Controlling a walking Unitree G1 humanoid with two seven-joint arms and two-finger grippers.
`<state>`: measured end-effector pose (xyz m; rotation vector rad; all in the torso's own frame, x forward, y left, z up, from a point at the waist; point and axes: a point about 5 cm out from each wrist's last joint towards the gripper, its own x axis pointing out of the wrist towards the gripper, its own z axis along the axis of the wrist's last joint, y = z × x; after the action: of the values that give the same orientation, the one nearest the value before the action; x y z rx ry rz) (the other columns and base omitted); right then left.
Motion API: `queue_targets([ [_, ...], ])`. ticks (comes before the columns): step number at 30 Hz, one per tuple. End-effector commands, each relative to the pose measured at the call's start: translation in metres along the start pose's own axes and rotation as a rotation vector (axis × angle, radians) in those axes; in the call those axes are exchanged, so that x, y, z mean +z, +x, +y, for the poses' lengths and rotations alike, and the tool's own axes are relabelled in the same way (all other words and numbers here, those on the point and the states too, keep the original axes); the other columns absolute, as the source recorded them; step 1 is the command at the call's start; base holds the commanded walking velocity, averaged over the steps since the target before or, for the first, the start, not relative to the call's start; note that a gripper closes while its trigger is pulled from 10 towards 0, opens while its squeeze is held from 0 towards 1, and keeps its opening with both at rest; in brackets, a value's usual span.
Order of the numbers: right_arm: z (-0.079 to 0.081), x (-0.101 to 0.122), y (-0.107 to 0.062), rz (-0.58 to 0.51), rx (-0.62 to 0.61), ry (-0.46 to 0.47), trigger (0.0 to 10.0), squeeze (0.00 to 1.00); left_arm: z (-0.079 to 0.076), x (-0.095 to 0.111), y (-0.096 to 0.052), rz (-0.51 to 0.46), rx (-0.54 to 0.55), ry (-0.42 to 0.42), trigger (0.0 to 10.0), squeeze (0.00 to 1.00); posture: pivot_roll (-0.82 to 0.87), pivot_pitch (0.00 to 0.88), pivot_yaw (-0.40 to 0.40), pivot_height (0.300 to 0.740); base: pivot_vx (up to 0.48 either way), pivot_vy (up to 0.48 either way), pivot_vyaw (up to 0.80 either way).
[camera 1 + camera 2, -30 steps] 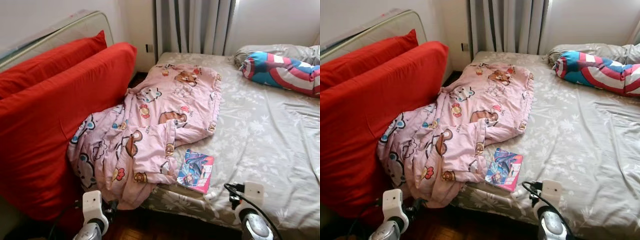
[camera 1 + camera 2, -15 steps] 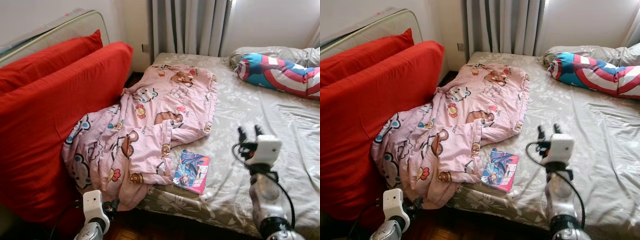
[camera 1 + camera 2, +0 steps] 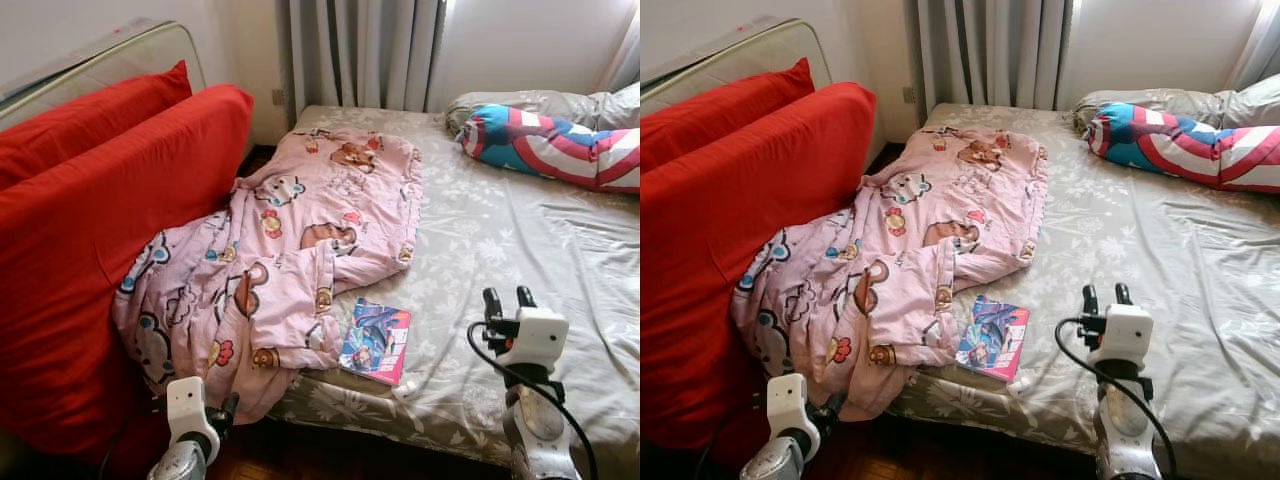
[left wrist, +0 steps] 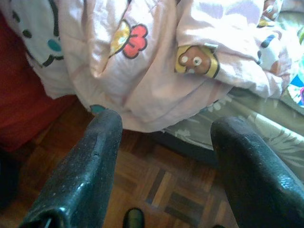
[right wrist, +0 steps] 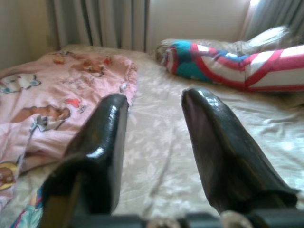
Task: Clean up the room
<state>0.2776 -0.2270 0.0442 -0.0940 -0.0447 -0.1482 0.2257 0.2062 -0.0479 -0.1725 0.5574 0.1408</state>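
Bed (image 3: 520, 240), covered in a grey floral sheet, takes up the middle and right of the scene, its near edge running from the centre toward the lower right and its far end meeting grey curtains (image 3: 360, 50). Two red cushions (image 3: 90, 230) stand on edge along the left, close against the bed, with a metal-framed panel (image 3: 100, 60) behind them. A pink cartoon blanket (image 3: 280, 250) lies rumpled over the bed's left half; its near-left part spills off the near corner and hangs against the cushions, above dark parquet floor (image 4: 166, 190). The right half of the sheet lies open and flat from the blanket across to the right. A red, white and blue striped pillow (image 3: 550, 140) rests at the far right, a grey pillow (image 3: 520, 100) just behind it. A comic book (image 3: 377, 341) lies flat at the near edge, touching the blanket's hem.

Right gripper (image 3: 509, 298) stands raised over the near edge, right of the book, its fingers (image 5: 104, 142) spread wide, pointing toward the striped pillow, holding and touching nothing. Left gripper (image 4: 164, 128) hangs low off the near-left corner, fingers (image 4: 90, 166) spread wide over the floor, aimed at the hanging blanket fold and clear of it.
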Motion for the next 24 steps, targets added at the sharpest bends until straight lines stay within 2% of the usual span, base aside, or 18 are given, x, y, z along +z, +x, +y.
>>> queue_targets([
  [1, 0.006, -0.013, 0.0, 0.109, 0.037, 0.018, 10.0, 0.0, 0.003, -0.003, 0.0, 0.031, 0.005, 0.008, 10.0, 0.0, 0.0, 0.0, 0.005, 0.74, 0.0, 0.0, 0.0],
  [3, 0.014, -0.032, -0.007, 0.251, 0.12, 0.035, 10.0, 0.0, 0.001, -0.002, 0.0, 0.04, -0.002, 0.012, 10.0, 0.0, 0.0, 0.0, 0.008, 0.74, 0.0, 0.0, 0.0],
  [4, 0.015, -0.048, -0.017, 0.371, 0.127, -0.038, 10.0, 0.0, 0.001, -0.003, 0.001, 0.057, 0.004, 0.02, 10.0, 0.0, 0.01, 0.0, 0.011, 0.74, 0.0, 0.0, 0.0],
  [5, 0.015, -0.048, -0.017, 0.371, 0.127, -0.038, 10.0, 0.0, 0.001, -0.003, 0.001, 0.057, 0.004, 0.02, 10.0, 0.0, 0.01, 0.0, 0.011, 0.74, 0.0, 0.0, 0.0],
  [6, 0.015, -0.057, -0.023, 0.449, 0.121, -0.019, 10.0, 0.0, 0.001, -0.003, 0.001, 0.066, 0.003, 0.027, 10.0, 0.0, 0.01, 0.0, 0.01, 0.74, 0.0, 0.0, 0.0],
  [9, 0.019, -0.079, -0.042, 0.63, 0.091, -0.056, 10.0, 0.0, 0.0, -0.002, 0.004, 0.112, -0.024, 0.093, 10.0, 0.0, 0.02, 0.0, 0.026, 0.74, 0.0, 0.0, 0.0],
  [10, 0.019, -0.079, -0.042, 0.63, 0.091, -0.056, 10.0, 0.0, 0.0, -0.002, 0.004, 0.112, -0.024, 0.093, 10.0, 0.0, 0.02, 0.0, 0.026, 0.74, 0.0, 0.0, 0.0],
  [11, 0.02, -0.086, -0.049, 0.687, 0.055, 0.01, 10.0, 0.0, -0.001, -0.002, 0.004, 0.125, -0.032, 0.137, 10.0, 0.0, 0.02, 0.0, 0.023, 0.74, 0.0, 0.0, 0.0],
  [13, 0.026, -0.09, -0.055, 0.726, 0.046, 0.069, 10.0, 0.0, 0.0, -0.001, 0.005, 0.13, -0.034, 0.153, 10.0, 0.0, 0.02, 0.0, 0.03, 0.74, 0.0, 0.0, 0.0],
  [17, 0.035, -0.096, -0.064, 0.774, 0.058, 0.112, 10.0, 0.0, 0.0, -0.001, 0.005, 0.139, -0.03, 0.156, 10.0, 0.0, 0.03, 0.0, 0.028, 0.74, 0.0, 0.0, 0.0],
  [20, 0.036, -0.1, -0.07, 0.801, 0.08, 0.095, 10.0, 0.0, 0.001, -0.002, 0.005, 0.152, -0.01, 0.138, 10.0, 0.0, 0.03, 0.0, 0.03, 0.74, 0.0, 0.0, 0.0],
  [24, 0.027, -0.105, -0.078, 0.84, 0.045, 0.091, 10.0, 0.0, 0.002, -0.006, 0.003, 0.168, -0.009, 0.154, 10.0, 0.0, 0.04, 0.0, 0.028, 0.74, 0.0, 0.0, 0.0],
])
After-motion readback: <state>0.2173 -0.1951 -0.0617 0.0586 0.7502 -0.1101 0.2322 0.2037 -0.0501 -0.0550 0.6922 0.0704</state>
